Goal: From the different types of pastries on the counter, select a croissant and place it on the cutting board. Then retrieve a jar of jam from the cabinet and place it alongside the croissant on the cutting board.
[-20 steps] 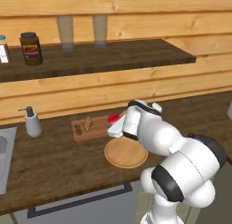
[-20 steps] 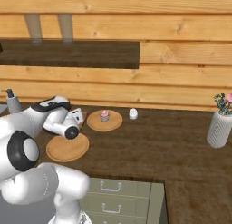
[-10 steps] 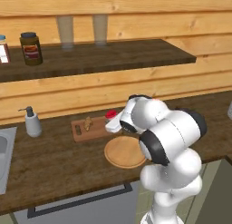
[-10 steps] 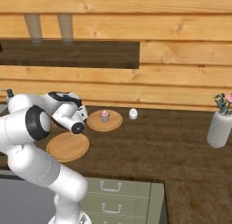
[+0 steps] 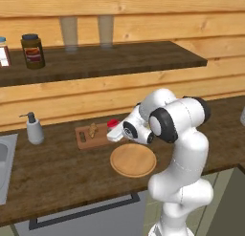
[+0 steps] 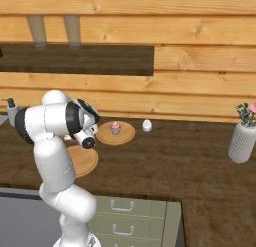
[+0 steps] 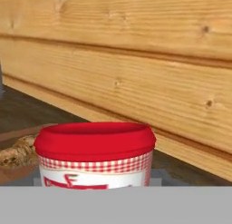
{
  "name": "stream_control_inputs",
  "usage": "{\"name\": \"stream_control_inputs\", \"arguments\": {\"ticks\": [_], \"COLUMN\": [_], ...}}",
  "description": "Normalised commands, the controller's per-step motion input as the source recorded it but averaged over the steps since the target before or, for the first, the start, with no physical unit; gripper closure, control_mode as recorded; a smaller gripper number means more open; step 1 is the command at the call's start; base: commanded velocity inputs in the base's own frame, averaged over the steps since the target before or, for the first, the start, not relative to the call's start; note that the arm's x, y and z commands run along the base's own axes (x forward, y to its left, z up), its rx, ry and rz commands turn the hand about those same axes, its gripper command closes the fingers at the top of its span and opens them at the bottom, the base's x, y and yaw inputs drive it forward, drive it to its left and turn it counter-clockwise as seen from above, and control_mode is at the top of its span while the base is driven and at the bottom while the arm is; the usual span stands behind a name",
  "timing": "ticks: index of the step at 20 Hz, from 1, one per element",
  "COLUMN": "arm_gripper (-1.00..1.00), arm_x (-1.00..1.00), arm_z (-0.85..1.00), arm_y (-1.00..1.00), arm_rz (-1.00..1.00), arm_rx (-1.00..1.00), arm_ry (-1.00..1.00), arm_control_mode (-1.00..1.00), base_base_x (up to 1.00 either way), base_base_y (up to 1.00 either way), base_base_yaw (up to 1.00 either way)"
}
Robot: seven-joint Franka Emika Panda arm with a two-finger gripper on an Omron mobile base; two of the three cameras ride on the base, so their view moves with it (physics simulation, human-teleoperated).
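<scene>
**Jam jar at the cutting board, close before the hand camera**

A wall of horizontal pine planks backs the long dark wood-grain counter point(image 5: 57, 168), with a dark wooden wall shelf point(image 5: 119, 60) above it. On the shelf stand a tall dark brown jar with a black lid point(image 5: 32, 51) and two clear glasses point(image 5: 69, 33). At the counter's left end a white soap dispenser point(image 5: 33, 129) stands near the edge of a sink point(image 5: 5, 163).

The reddish-brown cutting board point(image 5: 88, 139) lies on the counter near the wall. The croissant point(image 5: 93, 130) rests on it. The red jar of jam point(image 5: 113, 123) shows at the board's right end, just at the tip of the gripper point(image 5: 115, 133). Whether the jar is set down on the board or held slightly above it cannot be told. In the hand view the jar point(image 7: 95, 153) sits upright and very close, red lid over a red-and-white checked band, with the croissant point(image 7: 16, 150) just beside it to the left. The fingertips are hidden there, so it cannot be told whether the gripper is apart or clamped on the jar.

An empty round wooden plate point(image 5: 133, 159) lies in front of the board. In the right base view the pink-frosted cupcake point(image 6: 115, 127) sits on a second round plate point(image 6: 125, 136), a small white shaker point(image 6: 147, 125) is just beside that plate, and a pale vase with flowers point(image 6: 242, 141) stands well apart at the right.
</scene>
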Motion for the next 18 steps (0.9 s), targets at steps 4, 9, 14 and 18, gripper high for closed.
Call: {"name": "stream_control_inputs", "arguments": {"ticks": [4,9,14,18], "arm_gripper": [1.0,1.0,1.0,-1.0], "arm_x": [0.5,0.55,0.58,0.23], "arm_z": [-0.3,-0.36,-0.38,-0.23], "arm_y": [0.13,0.12,0.09,0.01], "arm_rz": [0.0,0.0,0.0,0.0], "arm_rx": [0.0,0.0,0.0,0.0], "arm_ry": [0.0,0.0,0.0,0.0], "arm_control_mode": [-1.0,-1.0,-1.0,-1.0], "base_base_x": [0.0,0.0,0.0,0.0], "base_base_y": [0.0,0.0,0.0,0.0], "base_base_yaw": [0.0,0.0,0.0,0.0]}}
